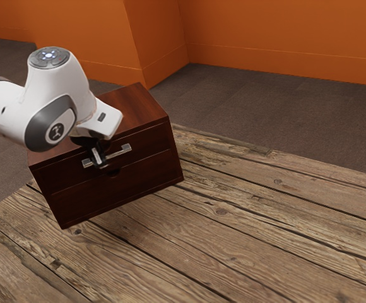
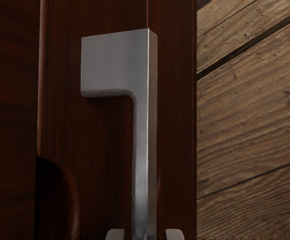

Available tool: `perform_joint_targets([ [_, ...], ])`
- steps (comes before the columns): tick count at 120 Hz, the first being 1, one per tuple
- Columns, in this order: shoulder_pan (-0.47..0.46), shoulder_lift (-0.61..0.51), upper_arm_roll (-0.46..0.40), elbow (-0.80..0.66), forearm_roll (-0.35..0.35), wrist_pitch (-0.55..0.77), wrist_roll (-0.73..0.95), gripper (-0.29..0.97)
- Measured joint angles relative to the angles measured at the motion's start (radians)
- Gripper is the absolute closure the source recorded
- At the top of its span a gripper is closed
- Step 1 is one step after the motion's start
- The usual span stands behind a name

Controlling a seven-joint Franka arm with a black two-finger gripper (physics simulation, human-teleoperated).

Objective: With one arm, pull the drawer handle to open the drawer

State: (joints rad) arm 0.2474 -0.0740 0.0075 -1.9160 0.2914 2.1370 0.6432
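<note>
The metal drawer handle point(image 1: 107, 156) point(image 2: 145, 125) is a slim bar on two square feet, fixed to the upper drawer point(image 1: 148, 142) of a dark wooden cabinet point(image 1: 132, 104). The cabinet stands at the plank table's point(image 1: 246, 240) far corner, toward the exterior view's left, with its front facing the table's middle. In the exterior view the upper drawer's front looks about level with the lower drawer point(image 1: 120, 189) beneath it, which has a small finger notch point(image 1: 113, 173) point(image 2: 52, 200) cut in its top edge.

The black gripper point(image 1: 98, 158) point(image 2: 145, 234) straddles the bar near one end. Its fingertips point(image 2: 116, 234) stand apart, one on each side, with a thin gap to the metal. The white arm point(image 1: 38, 107) reaches in over the cabinet's top. Beyond the table lie grey carpet point(image 1: 265, 101) and orange walls point(image 1: 265, 31).
</note>
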Motion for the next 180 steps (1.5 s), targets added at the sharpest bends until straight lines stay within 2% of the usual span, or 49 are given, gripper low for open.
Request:
perform_joint_targets([
  [47,-0.003,-0.019,-0.013,-0.023,0.000,0.002,-0.001,0.71],
  [121,-0.006,-0.110,-0.052,-0.107,-0.012,0.004,-0.002,0.72],
  [180,-0.006,-0.175,-0.091,-0.167,-0.054,0.004,0.003,0.72],
])
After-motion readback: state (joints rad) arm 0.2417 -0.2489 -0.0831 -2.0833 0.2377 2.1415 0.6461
